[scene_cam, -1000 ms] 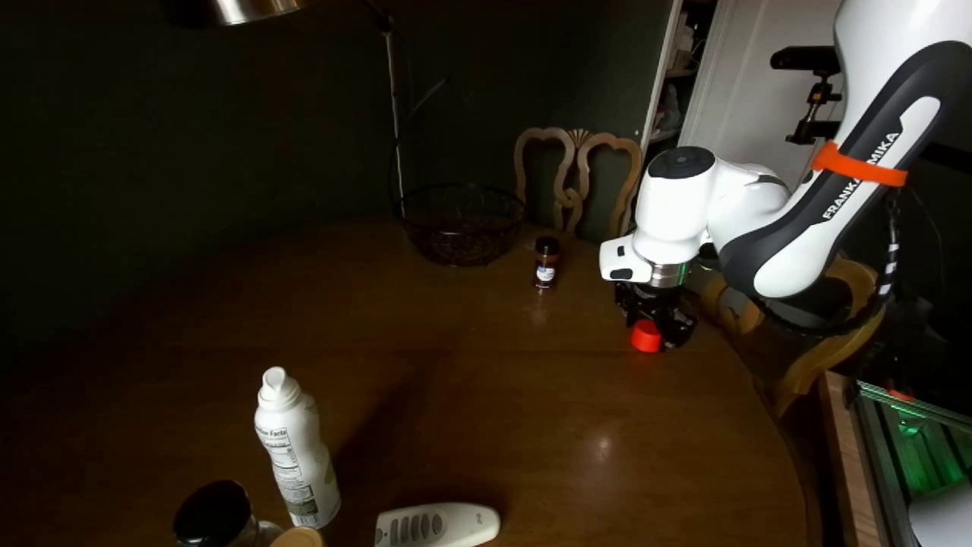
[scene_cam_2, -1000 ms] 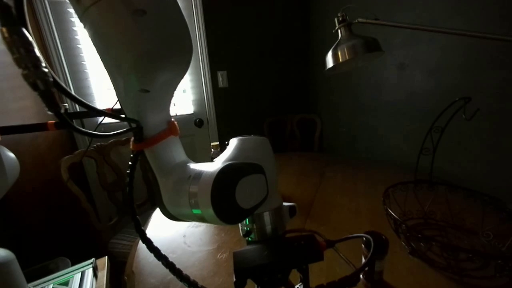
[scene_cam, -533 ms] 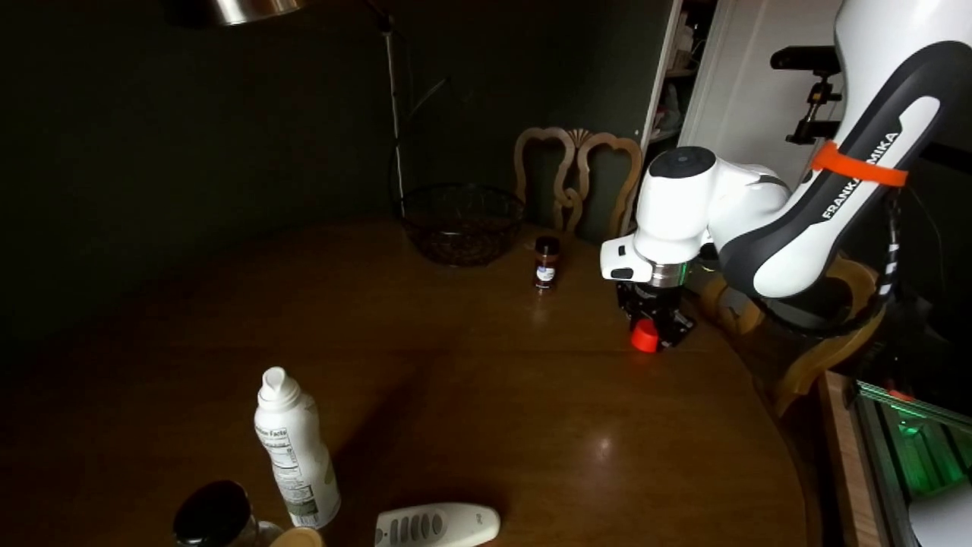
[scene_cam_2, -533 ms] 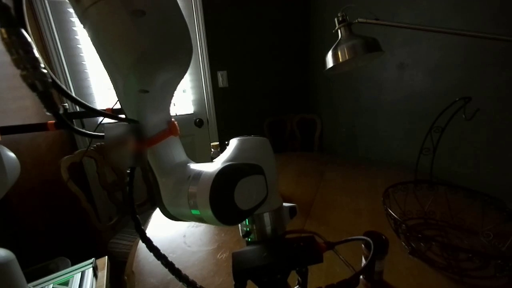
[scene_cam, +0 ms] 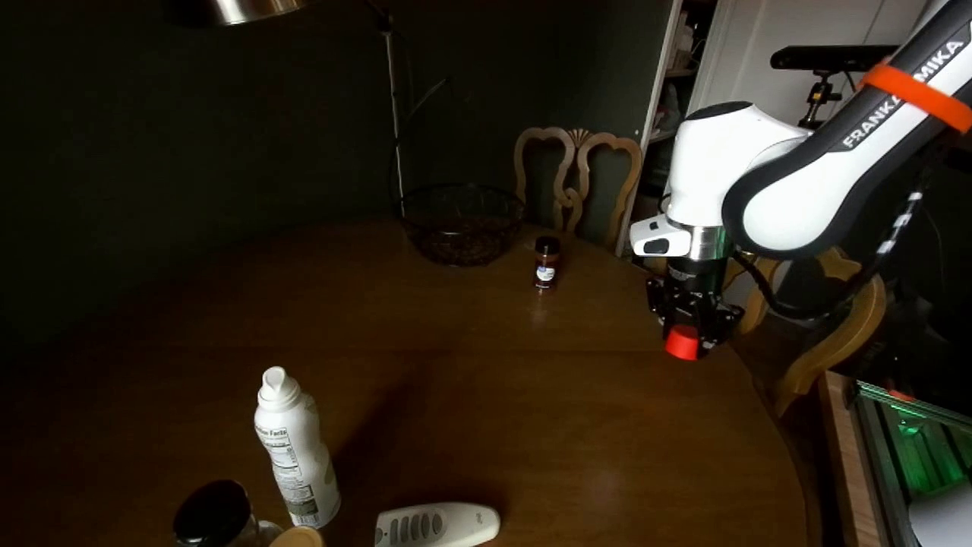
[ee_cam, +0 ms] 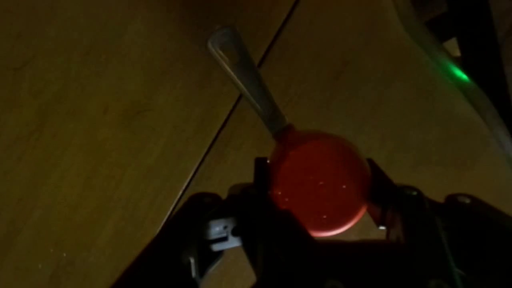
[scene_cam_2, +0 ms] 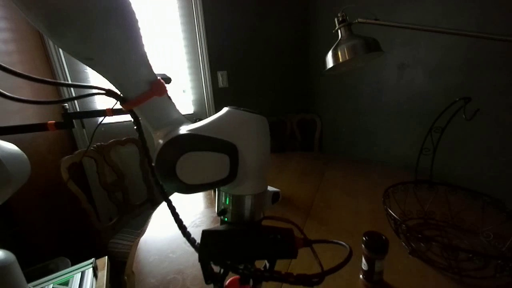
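My gripper is shut on a red scoop-like cup, one finger on its left side and the other on its right. The round red cup faces the wrist camera with its mouth or base; I cannot tell which. A grey metal-looking handle sticks out from it, up and to the left in the wrist view. In an exterior view the cup hangs below the jaws near the table's right edge. Only a bit of the red cup shows at the bottom of an exterior view.
A dark spice jar and a black wire basket stand at the table's back. Nearer the front are a white spray bottle, a white remote-like device and a black-lidded jar. A metal lamp hangs above.
Over the last half second the arm has risen and shifted right in the exterior view with the basket at the back, carrying the red cup along. The other objects have not moved.
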### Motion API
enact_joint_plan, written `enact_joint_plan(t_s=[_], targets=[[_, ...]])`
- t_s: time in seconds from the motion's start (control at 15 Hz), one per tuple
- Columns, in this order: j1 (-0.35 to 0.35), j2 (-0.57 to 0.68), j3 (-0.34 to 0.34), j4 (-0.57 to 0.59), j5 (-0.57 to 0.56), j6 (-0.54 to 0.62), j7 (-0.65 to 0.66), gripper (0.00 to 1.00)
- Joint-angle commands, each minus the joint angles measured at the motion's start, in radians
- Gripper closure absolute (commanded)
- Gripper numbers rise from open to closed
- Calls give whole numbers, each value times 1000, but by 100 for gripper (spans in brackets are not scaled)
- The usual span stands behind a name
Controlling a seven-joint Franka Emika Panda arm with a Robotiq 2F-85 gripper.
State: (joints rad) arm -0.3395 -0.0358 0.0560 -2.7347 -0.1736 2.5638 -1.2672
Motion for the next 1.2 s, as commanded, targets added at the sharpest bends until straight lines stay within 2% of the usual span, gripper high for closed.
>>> enact_joint_plan(t_s=[0.0, 0.27, 0.4, 0.47, 0.53, 0.93, 1.0, 1.13], targets=[[141, -229, -90, -4, 268, -251, -170, 68], [270, -380, -167, 106, 471, -581, -163, 68], [313, -447, -183, 166, 536, -729, -129, 68], [297, -378, -176, 140, 467, -627, -137, 68], [310, -404, -180, 158, 472, -655, -129, 43], [309, -380, -188, 146, 470, -643, -127, 43], [309, -378, -188, 146, 470, -643, -127, 68], [345, -403, -162, 161, 495, -644, -118, 68]])
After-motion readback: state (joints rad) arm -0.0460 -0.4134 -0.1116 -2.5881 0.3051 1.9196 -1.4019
